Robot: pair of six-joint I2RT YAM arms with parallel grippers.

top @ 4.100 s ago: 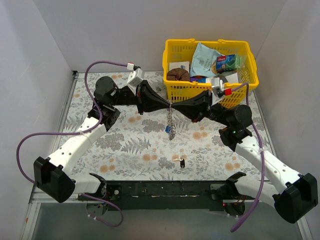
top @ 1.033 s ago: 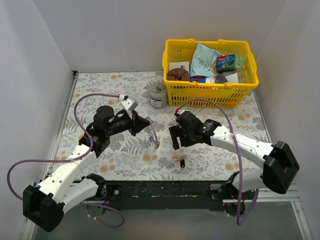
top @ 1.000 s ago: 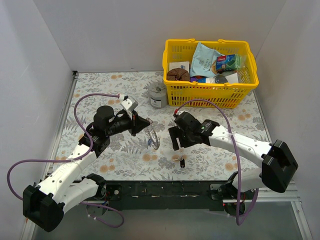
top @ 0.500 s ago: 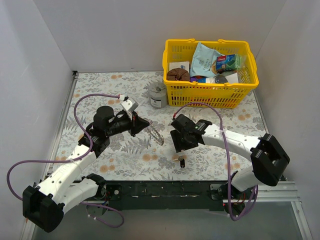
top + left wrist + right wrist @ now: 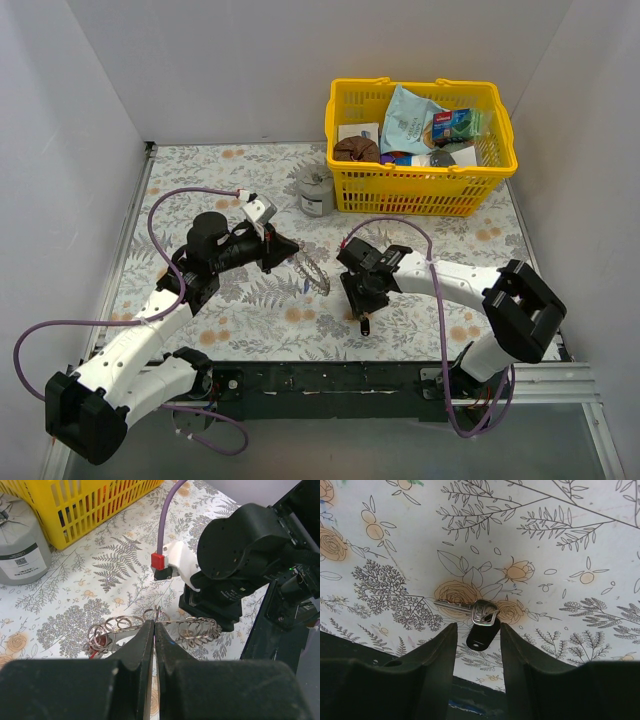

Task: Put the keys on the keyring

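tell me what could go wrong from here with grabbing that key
1. The key lies flat on the table, with its black end between the open fingers of the right gripper. Closing may just skid or spin it instead of lifting it.
2. The left gripper pinches the keyring by one thin loop at its fingertips. The strand could slip out or swing, which would make threading harder.
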